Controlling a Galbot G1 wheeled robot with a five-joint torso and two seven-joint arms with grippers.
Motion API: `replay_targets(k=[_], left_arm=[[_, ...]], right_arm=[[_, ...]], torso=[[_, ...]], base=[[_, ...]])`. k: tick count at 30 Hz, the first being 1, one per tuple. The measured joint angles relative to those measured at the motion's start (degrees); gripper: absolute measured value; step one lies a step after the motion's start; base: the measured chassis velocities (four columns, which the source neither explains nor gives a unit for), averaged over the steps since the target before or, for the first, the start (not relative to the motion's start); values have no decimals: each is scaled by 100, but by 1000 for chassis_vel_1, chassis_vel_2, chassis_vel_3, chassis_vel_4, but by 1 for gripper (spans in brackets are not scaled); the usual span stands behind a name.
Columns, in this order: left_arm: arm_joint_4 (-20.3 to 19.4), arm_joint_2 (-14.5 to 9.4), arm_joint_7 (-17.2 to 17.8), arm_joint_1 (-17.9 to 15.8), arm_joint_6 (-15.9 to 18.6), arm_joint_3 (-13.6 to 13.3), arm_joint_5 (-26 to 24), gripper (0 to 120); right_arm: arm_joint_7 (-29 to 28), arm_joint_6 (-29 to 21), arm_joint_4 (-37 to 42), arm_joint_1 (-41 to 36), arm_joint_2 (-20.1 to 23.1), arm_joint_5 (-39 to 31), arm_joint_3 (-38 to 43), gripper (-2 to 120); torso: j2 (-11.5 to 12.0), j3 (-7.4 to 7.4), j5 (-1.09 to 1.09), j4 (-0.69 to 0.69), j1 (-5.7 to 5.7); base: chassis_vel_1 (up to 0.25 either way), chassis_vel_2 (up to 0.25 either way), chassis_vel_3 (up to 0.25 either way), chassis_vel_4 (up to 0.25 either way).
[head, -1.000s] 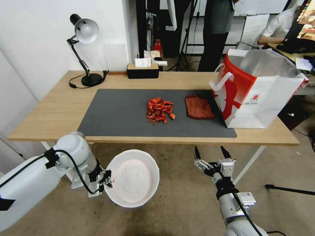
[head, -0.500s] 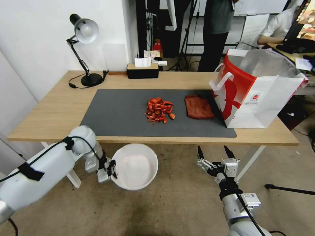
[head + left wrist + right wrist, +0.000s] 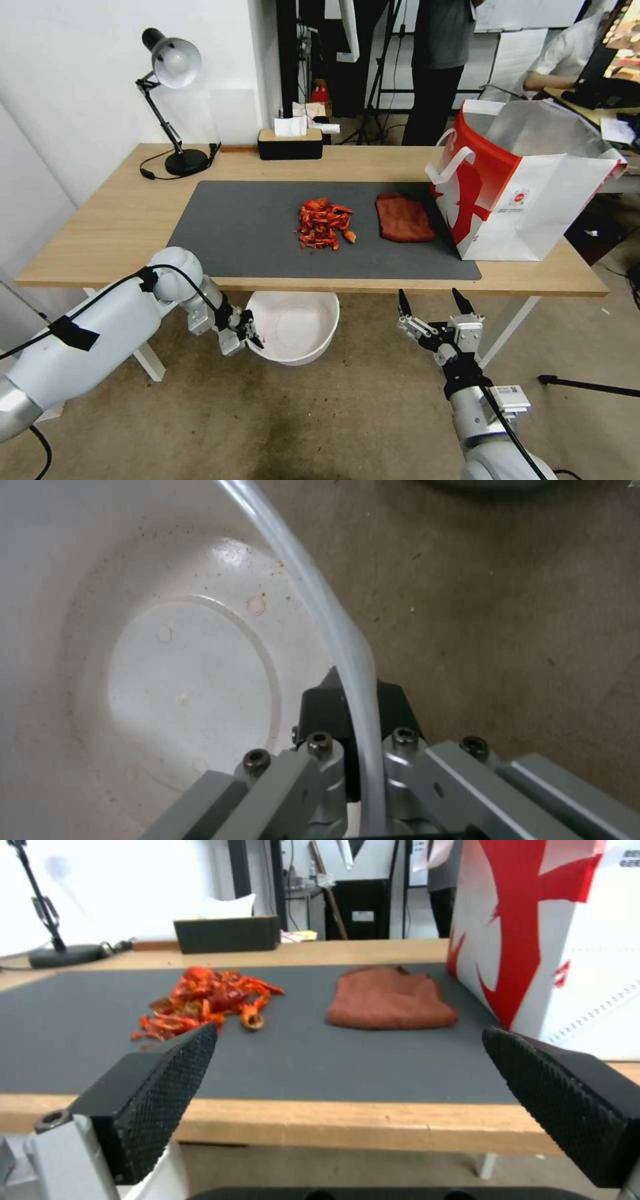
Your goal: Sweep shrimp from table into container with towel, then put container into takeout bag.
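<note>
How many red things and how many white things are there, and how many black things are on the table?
Red: 2, the shrimp heap and the towel.
White: 1, the container.
Red and white: 1, the takeout bag.
Black: 2, the desk lamp and the tissue box.
Total: 6.

You get bright, even room light with only soft shadows under the table (image 3: 120, 220), whose edges bow near the corners of the head view. In the left wrist view the container (image 3: 180, 680) glares and looks soft.
</note>
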State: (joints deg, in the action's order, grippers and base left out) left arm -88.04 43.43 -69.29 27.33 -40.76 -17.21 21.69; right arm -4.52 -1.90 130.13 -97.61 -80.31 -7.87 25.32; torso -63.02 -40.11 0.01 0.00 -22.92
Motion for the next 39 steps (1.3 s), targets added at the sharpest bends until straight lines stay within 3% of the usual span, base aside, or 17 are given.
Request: replay_targets(k=[5,11,17,21,24,28,31,39], left_arm=[[-78,-40,3,-21,3,-2,16,0],[-248,-186,58,151,10,74,118,0],[-299,-236,79,151,-3,102,162,0],[-295,-231,79,138,-6,103,185,0],[-285,-208,82,171,-11,94,227,0],[-278,-174,89,193,-2,97,256,0],[-250,-136,89,152,35,102,262,0],[-258,-171,83,249,17,162,308,0]], right_arm=[[-37,172,-37,361,207,-652,-57,100],[-33,377,-672,1617,932,-1591,-264,100],[-143,238,-1597,2759,1497,-1898,-662,100],[-248,129,-1945,3172,1642,-1944,-857,100],[-739,-353,-2473,4004,1793,-1966,-1295,100],[-1232,-860,-2683,4450,1807,-2096,-1583,100],[-2038,-1572,-2955,4960,1771,-2302,-1946,100],[-2658,-2214,-3464,5657,1706,-2927,-2247,100]], torso=[[0,0,-1,-1,0],[-1,0,0,1,0],[0,0,0,1,-1],[0,0,0,0,-1],[0,0,-1,0,-1],[0,-1,0,2,-1],[0,-1,-1,-1,-1],[0,-1,-2,1,0]], base=[[0,0,0,0],[0,0,0,0],[0,0,0,0],[0,0,0,0],[0,0,0,0],[0,0,0,0],[0,0,0,0],[0,0,0,0]])
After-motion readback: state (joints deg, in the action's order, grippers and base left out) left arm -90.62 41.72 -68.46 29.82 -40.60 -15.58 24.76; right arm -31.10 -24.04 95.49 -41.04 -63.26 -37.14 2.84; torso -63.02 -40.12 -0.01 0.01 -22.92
